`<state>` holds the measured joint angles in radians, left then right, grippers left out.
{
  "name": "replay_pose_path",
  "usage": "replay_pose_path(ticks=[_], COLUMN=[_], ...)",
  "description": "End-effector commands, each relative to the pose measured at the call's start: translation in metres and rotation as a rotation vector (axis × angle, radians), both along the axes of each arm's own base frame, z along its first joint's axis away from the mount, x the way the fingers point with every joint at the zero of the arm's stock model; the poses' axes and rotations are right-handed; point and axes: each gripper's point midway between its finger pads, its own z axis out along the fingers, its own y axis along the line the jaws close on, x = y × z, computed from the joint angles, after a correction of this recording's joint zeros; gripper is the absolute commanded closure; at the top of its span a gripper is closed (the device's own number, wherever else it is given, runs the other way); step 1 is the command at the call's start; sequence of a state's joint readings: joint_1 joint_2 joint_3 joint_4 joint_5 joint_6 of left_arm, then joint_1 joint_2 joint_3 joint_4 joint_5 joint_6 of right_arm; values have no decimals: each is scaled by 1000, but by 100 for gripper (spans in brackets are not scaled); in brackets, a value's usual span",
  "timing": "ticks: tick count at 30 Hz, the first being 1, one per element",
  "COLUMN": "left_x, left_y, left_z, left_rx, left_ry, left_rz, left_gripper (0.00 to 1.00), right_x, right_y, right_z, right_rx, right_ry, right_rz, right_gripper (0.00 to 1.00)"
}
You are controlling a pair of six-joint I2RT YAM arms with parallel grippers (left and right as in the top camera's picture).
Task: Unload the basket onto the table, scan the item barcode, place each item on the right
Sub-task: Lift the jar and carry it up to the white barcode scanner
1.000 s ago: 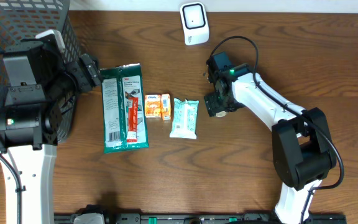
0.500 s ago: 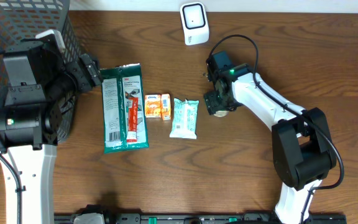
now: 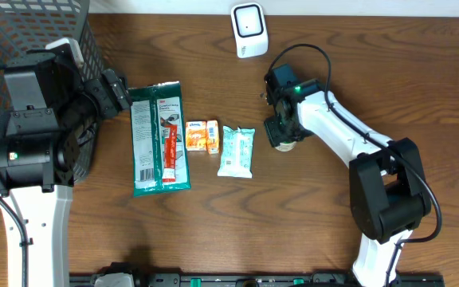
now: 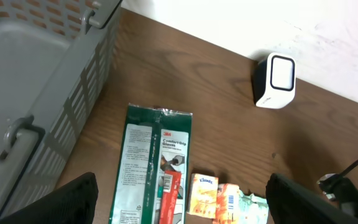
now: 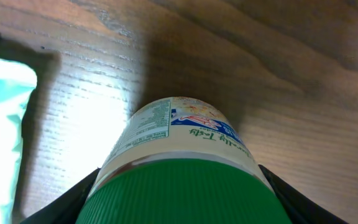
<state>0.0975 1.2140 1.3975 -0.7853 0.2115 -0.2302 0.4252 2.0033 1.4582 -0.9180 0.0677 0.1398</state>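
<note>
The right hand (image 5: 179,202) sits around the green-lid jar (image 5: 179,134); I cannot tell if it grips yet. Squeeze evenly, lift straight, then show its label to the scanner (image 3: 249,30).

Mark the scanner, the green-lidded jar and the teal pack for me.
scanner (image 3: 249,29): overhead view, white front face.
green-lidded jar (image 5: 182,137): right wrist view, label above the lid.
teal pack (image 3: 237,151): overhead view, middle of the wrapper.
</note>
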Motion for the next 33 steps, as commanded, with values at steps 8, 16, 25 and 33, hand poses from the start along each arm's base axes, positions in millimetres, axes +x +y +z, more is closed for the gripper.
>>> replay_pose_path(ticks=[8, 16, 25, 33], left_x=[0, 0, 0, 0], left_y=[1, 1, 1, 1], left_z=[2, 2, 2, 2], left_rx=[6, 6, 6, 6], left_ry=[-6, -6, -6, -6], left_rz=[-7, -7, -7, -7], left_gripper=[13, 13, 13, 13], right_x=[31, 54, 75, 120], right_y=[31, 43, 47, 49], right_z=[99, 213, 319, 380], right_rx=[168, 376, 586, 638], right_ry=[-212, -545, -802, -916], right_rz=[30, -56, -160, -184], right_gripper=[50, 93, 99, 99])
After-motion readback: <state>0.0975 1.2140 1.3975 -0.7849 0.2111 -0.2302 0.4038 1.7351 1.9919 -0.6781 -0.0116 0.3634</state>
